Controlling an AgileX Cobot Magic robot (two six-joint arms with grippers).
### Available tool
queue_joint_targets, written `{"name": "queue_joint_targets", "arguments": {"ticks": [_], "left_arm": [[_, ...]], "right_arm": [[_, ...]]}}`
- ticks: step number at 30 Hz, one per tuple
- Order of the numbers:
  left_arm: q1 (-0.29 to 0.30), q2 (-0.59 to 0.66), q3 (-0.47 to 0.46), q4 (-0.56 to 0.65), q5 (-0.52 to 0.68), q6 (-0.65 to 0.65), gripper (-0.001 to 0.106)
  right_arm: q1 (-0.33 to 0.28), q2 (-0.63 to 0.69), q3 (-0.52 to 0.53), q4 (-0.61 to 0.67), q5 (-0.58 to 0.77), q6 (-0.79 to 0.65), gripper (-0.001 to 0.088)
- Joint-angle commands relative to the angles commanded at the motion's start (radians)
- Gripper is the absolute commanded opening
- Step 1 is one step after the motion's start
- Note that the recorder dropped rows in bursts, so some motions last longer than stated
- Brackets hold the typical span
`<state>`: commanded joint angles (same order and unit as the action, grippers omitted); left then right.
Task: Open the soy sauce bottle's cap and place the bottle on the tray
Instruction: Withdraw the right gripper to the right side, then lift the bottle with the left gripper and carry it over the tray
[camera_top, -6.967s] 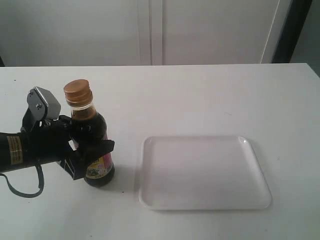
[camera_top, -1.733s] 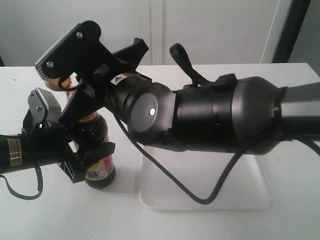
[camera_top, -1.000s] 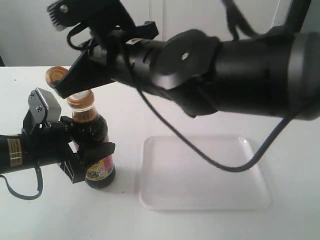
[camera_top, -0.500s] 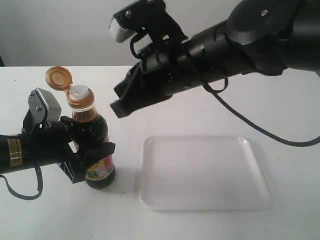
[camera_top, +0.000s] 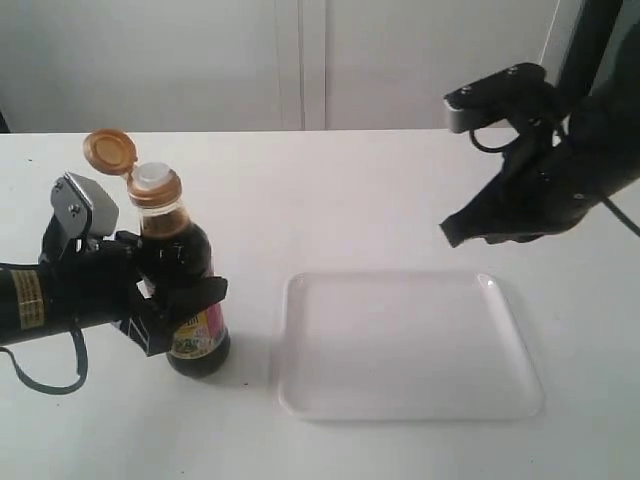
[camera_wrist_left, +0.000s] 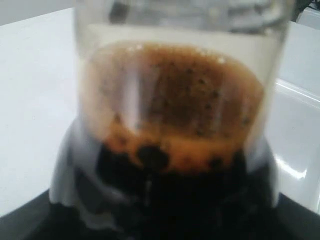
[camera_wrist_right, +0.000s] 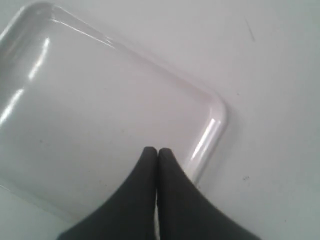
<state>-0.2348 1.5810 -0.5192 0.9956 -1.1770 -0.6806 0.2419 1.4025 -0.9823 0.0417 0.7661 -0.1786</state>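
Observation:
The soy sauce bottle (camera_top: 183, 285) stands upright on the white table, left of the tray (camera_top: 410, 345). Its golden-brown cap (camera_top: 108, 151) is flipped open and hangs back on its hinge, baring the white spout (camera_top: 152, 177). My left gripper (camera_top: 175, 305) is shut on the bottle's body; in the left wrist view the bottle (camera_wrist_left: 175, 135) fills the picture with dark, foamy liquid. My right gripper (camera_top: 450, 233) hangs in the air above the tray's far right corner, shut and holding nothing. The right wrist view has its fingertips (camera_wrist_right: 157, 151) pressed together over the tray (camera_wrist_right: 100, 105).
The white table (camera_top: 400, 190) stretches behind and around the tray. A white wall with a dark vertical post (camera_top: 578, 45) rises at the back right.
My right arm has drawn back from the bottle to the right, above the tray's far corner. The cap has been flipped open. The left gripper still holds the bottle in the same place.

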Motion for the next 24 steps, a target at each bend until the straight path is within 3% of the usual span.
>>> {"name": "queue_joint_targets", "arguments": {"ticks": [3, 7, 9, 13, 16, 24], "left_arm": [[0.0, -0.082, 0.0, -0.002, -0.004, 0.0, 0.0], [-0.002, -0.176, -0.024, -0.002, 0.01, -0.06, 0.0], [-0.034, -0.194, -0.053, -0.002, 0.064, -0.069, 0.0], [-0.158, -0.197, -0.134, -0.042, 0.176, -0.073, 0.0], [-0.262, -0.195, -0.204, -0.1, 0.284, -0.063, 0.0], [-0.359, -0.183, -0.269, -0.175, 0.343, -0.026, 0.0]], "right_arm": [[-0.1, -0.05, 0.102, -0.024, -0.038, 0.0, 0.0], [-0.202, -0.109, 0.135, -0.016, -0.052, 0.0, 0.0], [-0.23, -0.118, 0.135, 0.001, -0.051, 0.003, 0.0], [-0.233, -0.118, 0.136, 0.017, -0.057, 0.003, 0.0], [-0.233, -0.118, 0.136, 0.113, -0.102, 0.0, 0.0], [-0.233, -0.118, 0.136, 0.124, -0.145, 0.0, 0.0]]}}
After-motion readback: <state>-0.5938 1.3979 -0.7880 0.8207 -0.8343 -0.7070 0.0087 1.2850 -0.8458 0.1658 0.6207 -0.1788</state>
